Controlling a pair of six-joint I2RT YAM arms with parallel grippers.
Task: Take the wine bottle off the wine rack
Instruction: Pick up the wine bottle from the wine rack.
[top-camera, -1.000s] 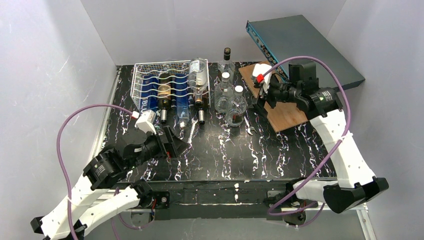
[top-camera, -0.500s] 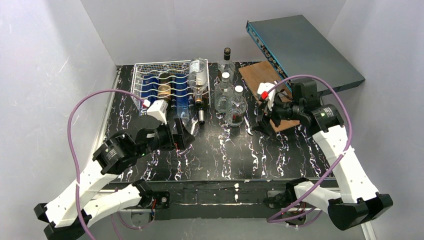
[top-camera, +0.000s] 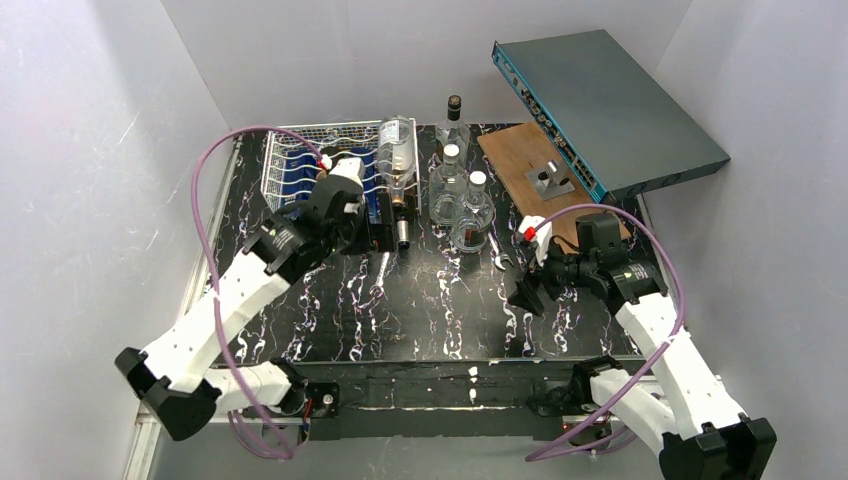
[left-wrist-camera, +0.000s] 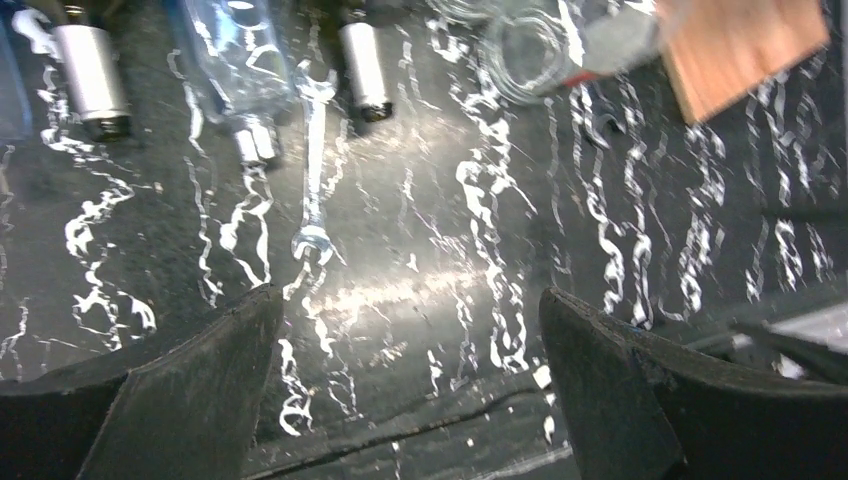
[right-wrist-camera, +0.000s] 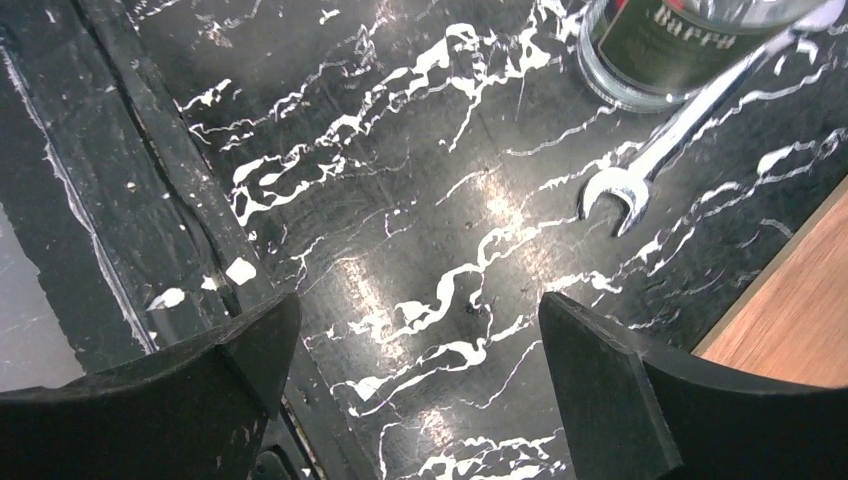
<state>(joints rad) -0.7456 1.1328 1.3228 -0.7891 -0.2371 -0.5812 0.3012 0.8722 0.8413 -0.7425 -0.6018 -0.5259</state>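
The silver wire wine rack (top-camera: 285, 160) lies at the back left and holds several bottles lying down: blue ones, a dark one, and a clear one (top-camera: 397, 150) on its right side. My left gripper (top-camera: 368, 236) is open and empty at the rack's front edge, over the bottle necks. In the left wrist view the gripper (left-wrist-camera: 408, 300) hovers above bare table, with the capped necks (left-wrist-camera: 90, 75) (left-wrist-camera: 362, 70) beyond the fingertips. My right gripper (top-camera: 522, 297) is open and empty over the table at the right, far from the rack; it also shows in the right wrist view (right-wrist-camera: 418, 300).
Three upright clear bottles (top-camera: 455, 185) stand right of the rack. One wrench (left-wrist-camera: 313, 160) lies in front of the rack, another (right-wrist-camera: 680, 130) by a bottle base. A wooden board (top-camera: 560, 205) and a teal box (top-camera: 610, 100) are at the back right.
My left arm has swung forward from the near left up to the rack's front. My right arm has pulled back from the wooden board toward the near side. Both grippers stay open.
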